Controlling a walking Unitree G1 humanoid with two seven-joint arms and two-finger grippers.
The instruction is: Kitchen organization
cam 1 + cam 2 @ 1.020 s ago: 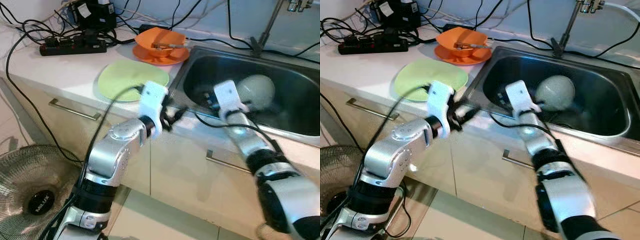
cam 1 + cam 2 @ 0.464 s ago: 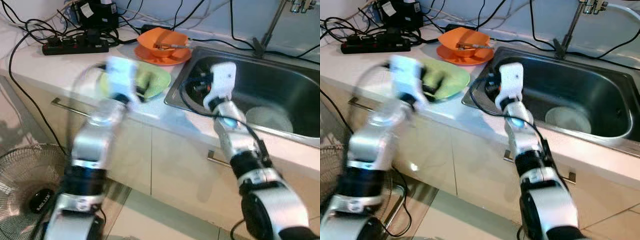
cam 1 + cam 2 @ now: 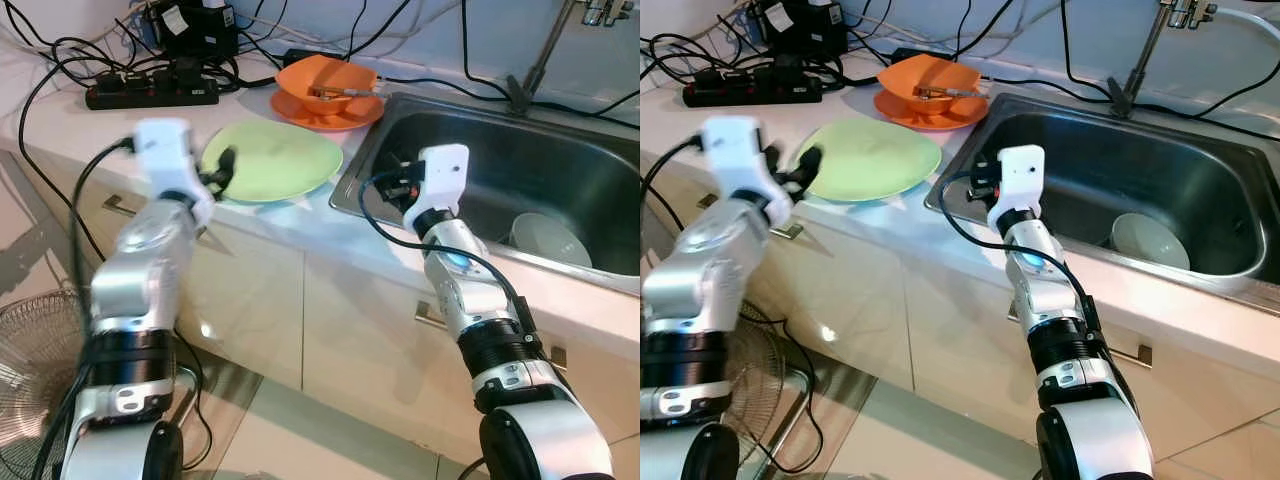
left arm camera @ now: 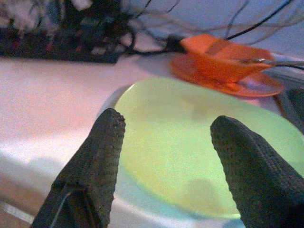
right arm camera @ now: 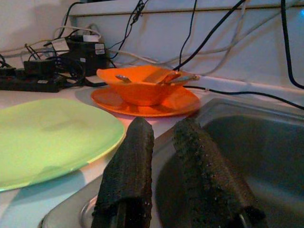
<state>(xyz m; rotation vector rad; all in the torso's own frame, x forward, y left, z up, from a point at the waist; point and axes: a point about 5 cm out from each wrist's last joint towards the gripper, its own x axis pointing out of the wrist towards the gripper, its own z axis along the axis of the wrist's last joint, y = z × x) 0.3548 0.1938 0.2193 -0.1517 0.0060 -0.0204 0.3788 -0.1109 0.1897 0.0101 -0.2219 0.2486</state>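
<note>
White counter (image 3: pixel 120 135) runs along the wall before me, with a steel sink (image 3: pixel 600 170) sunk into its right half and pale cabinet fronts below. On the counter just left of the sink lies the green plate (image 3: pixel 285 160), flat, its near edge close to the counter's front edge. Behind it, farther from me, an orange bowl (image 3: pixel 325 82) sits on an orange plate (image 3: pixel 318 112) right beside the sink's far left corner, with a utensil resting in the bowl. Farther left, against the wall, a black power strip (image 3: pixel 150 95) lies among a tangle of cables.

My left gripper (image 4: pixel 166 161) hovers at the green plate's left near edge, fingers (image 4: pixel 97 166) spread wide with nothing between them; the plate's rim lies in the gap ahead. Bare counter stretches to the left of the plate.

My right gripper (image 5: pixel 161 180) hangs over the sink's left rim, its fingers nearly together with a narrow gap and gripping nothing. It is near the green plate's right edge but apart from it.

Inside the sink a white bowl (image 3: pixel 545 240) rests toward the near right, well apart from my right gripper. A faucet stem (image 3: pixel 535 60) rises at the sink's far edge. A fan (image 3: pixel 40 350) stands on the floor at left.
</note>
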